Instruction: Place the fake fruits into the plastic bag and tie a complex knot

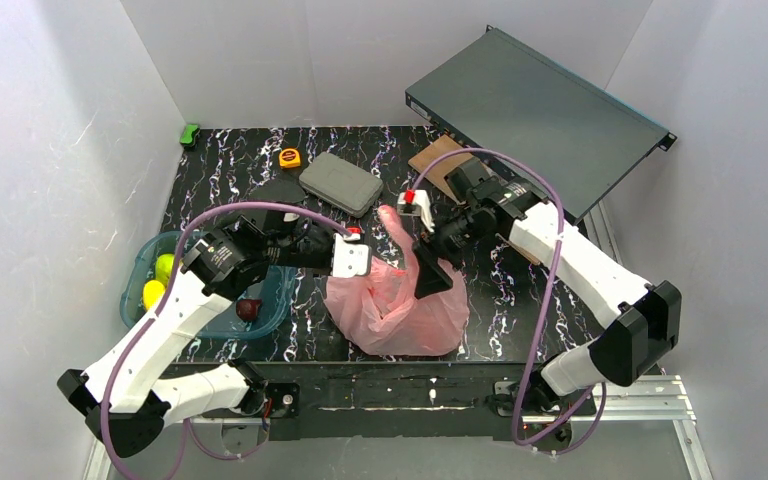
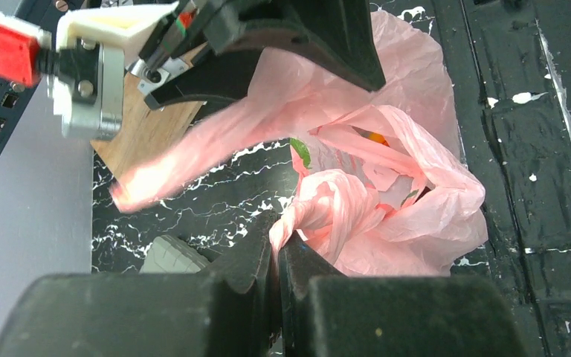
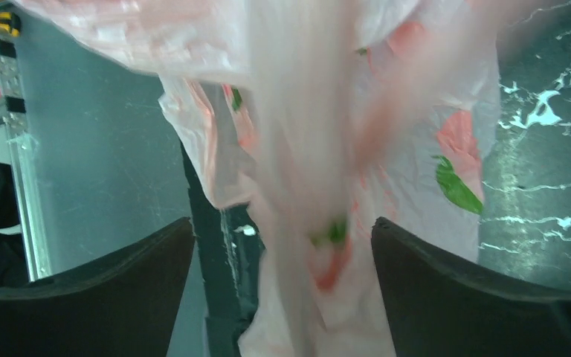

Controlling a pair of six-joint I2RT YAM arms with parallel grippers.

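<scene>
Mid-table sags a crinkly pink plastic bag (image 1: 400,305) — left jaws clamp it, right jaws wide.

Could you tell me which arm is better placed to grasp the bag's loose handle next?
Likely right: the right gripper stands open with the loose handle between its jaws; the left gripper is shut on the other handle.

thin, crinkly, translucent pink plastic bag (image 1: 400,310) slumped front-centre on the dark marbled surface (image 1: 230,180), one handle (image 1: 398,232) drawn up and back, the other (image 2: 327,212) bunched tight. red-orange fruit (image 2: 375,137) glimpsed inside. two yellow-green fruits (image 1: 163,268) and a dark maroon fruit (image 1: 249,308) well apart at left, in a teal tub (image 1: 132,290).
</scene>
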